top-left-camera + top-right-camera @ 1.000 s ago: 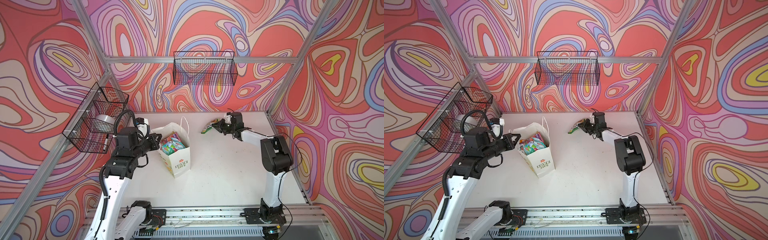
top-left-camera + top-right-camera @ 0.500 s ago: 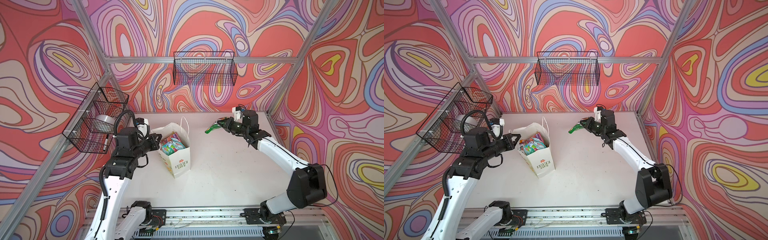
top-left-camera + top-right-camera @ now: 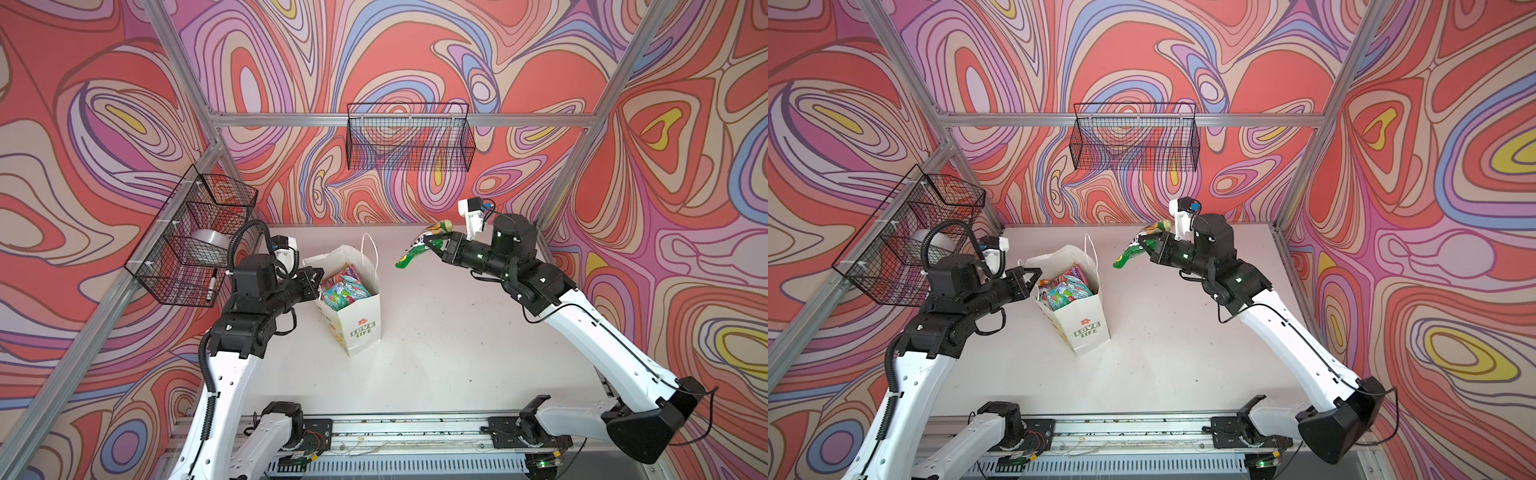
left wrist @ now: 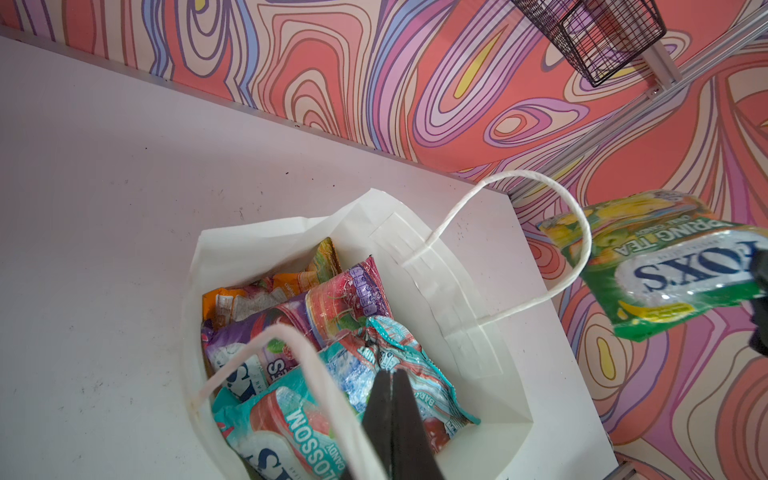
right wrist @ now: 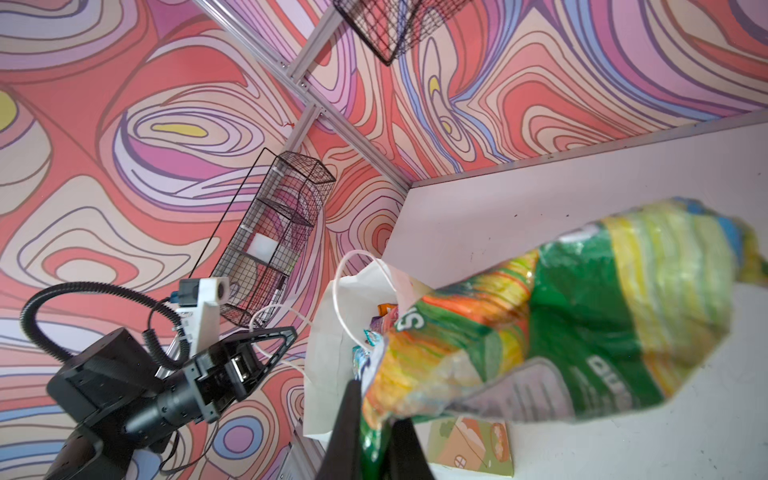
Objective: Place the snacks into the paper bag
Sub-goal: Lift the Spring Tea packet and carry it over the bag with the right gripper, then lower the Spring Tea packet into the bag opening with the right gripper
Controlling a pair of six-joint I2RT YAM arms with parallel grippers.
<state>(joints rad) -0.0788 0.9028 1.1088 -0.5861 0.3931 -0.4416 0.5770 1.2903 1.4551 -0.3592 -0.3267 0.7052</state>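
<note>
The green FOX'S Spring Tea packet (image 3: pixel 409 255) hangs in the air, right of the paper bag (image 3: pixel 359 328), pinched by the right hand (image 3: pixel 431 243). The bag stands upright with several packets (image 3: pixel 345 286) inside. The left hand (image 3: pixel 318 277) is pressed together at its left rim; whether it nips the paper, I cannot tell. This looks like the carrying step: next, travel left over the mouth, past the cord handle (image 4: pixel 519 173), and let go.

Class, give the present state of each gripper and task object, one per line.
paper bag: upright, open, part-filled.
bagged packets: lying inside the bag.
green packet: held in the air, outside the bag.
right gripper: shut on green packet.
left gripper: shut, at the bag's rim.
</note>
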